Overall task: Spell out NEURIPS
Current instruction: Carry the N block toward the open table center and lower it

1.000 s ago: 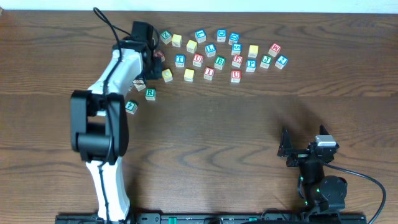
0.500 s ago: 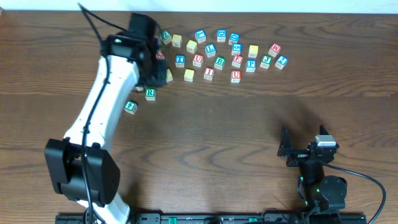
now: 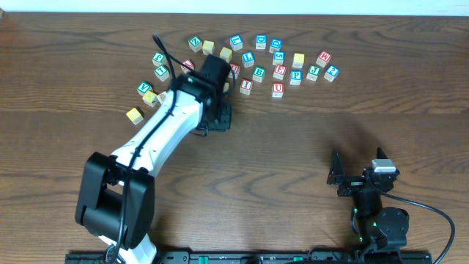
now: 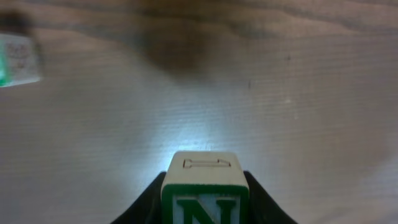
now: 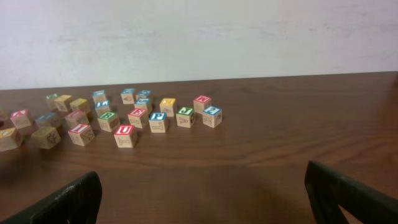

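Note:
In the left wrist view a wooden cube with a green N (image 4: 205, 202) sits between the dark fingers of my left gripper (image 4: 205, 186), which is shut on it just above the bare table. From overhead the left gripper (image 3: 218, 116) hangs in front of the cube cluster, left of centre. In the back rows lie the red U (image 3: 278, 89), red I (image 3: 246, 86), red E (image 3: 279, 72), blue P (image 3: 296, 75) and a yellow-topped cube (image 3: 298, 59). My right gripper (image 3: 337, 176) stands open near the front right, fingers wide apart (image 5: 202, 193) with nothing between them.
Several other letter cubes lie in the back rows (image 3: 237, 42). A loose group of green and yellow cubes (image 3: 150, 97) sits at the left, and one yellow cube (image 3: 135, 114) lies apart. One cube edge (image 4: 15, 59) shows at the far left of the left wrist view.
My left arm has swung from the back left toward the middle and nearer the front, carrying the N cube. The cubes at the left lie in the same places. The right arm has not moved.

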Controlling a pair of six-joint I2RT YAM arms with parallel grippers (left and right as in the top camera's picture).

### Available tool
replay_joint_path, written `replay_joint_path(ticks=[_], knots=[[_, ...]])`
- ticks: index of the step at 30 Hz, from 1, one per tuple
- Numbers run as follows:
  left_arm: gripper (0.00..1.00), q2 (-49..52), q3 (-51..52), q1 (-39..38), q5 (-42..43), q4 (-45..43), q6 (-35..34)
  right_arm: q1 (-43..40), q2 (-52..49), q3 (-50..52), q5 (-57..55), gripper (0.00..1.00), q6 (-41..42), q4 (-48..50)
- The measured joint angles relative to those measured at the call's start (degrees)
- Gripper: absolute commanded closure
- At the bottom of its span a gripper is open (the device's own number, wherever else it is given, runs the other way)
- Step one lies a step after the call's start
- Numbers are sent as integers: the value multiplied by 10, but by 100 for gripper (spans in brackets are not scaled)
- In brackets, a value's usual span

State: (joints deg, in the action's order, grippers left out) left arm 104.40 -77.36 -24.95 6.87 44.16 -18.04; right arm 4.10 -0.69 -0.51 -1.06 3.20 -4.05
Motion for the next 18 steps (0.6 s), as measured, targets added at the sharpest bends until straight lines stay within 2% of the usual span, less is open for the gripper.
replay_joint_path(ticks=[5, 9, 18], knots=[[76, 7, 51, -2, -4, -94, -30, 0, 0, 0, 0, 1, 0, 0], [76, 14, 52, -2, -16, -130, -41, 0, 0, 0, 0, 1, 0, 0], [76, 43, 52, -2, -26, -146, -59, 0, 0, 0, 0, 1, 0, 0]])
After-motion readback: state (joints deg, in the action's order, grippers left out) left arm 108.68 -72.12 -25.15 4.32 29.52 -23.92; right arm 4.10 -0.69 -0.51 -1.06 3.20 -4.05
